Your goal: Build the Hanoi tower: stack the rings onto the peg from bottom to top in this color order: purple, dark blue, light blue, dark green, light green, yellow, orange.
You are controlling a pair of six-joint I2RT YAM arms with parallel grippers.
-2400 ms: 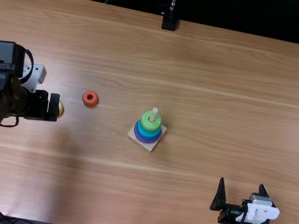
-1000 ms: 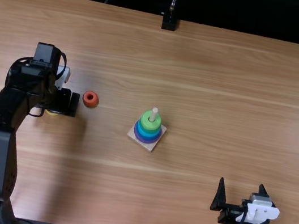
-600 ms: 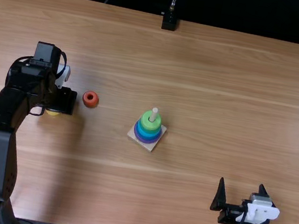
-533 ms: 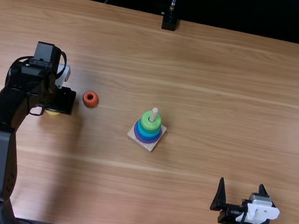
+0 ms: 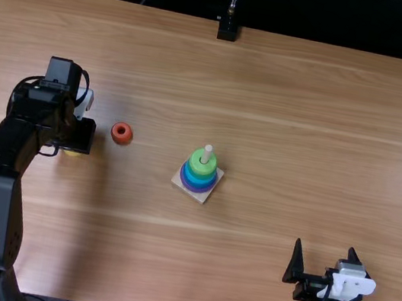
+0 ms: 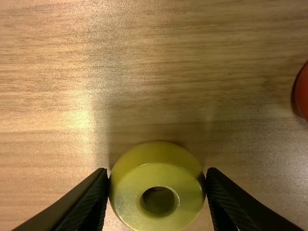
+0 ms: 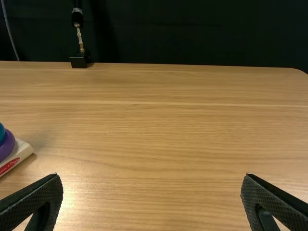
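Note:
My left gripper (image 5: 79, 138) is low at the table's left, fingers pressed on both sides of the yellow ring (image 5: 71, 153). In the left wrist view the left gripper (image 6: 157, 175) is shut on the yellow ring (image 6: 139, 211), whose hole faces the camera. The orange ring (image 5: 121, 133) lies flat just right of that gripper. On the square base (image 5: 204, 197) stands the stack, purple (image 5: 195, 187) lowest, blue shades above, light green (image 5: 202, 165) on top; the peg's tip (image 5: 208, 150) sticks out. My right gripper (image 5: 324, 252) is open and holds nothing; so the right gripper (image 7: 152, 180) appears in its wrist view.
A black stand (image 5: 228, 28) with a cable is at the table's far edge. The orange ring lies between the left arm and the base. The right arm rests at the near right edge.
The left arm swung right and lowered over the yellow ring, then its visible finger moved left as the gripper shut on it. The right arm, stack and orange ring stayed still.

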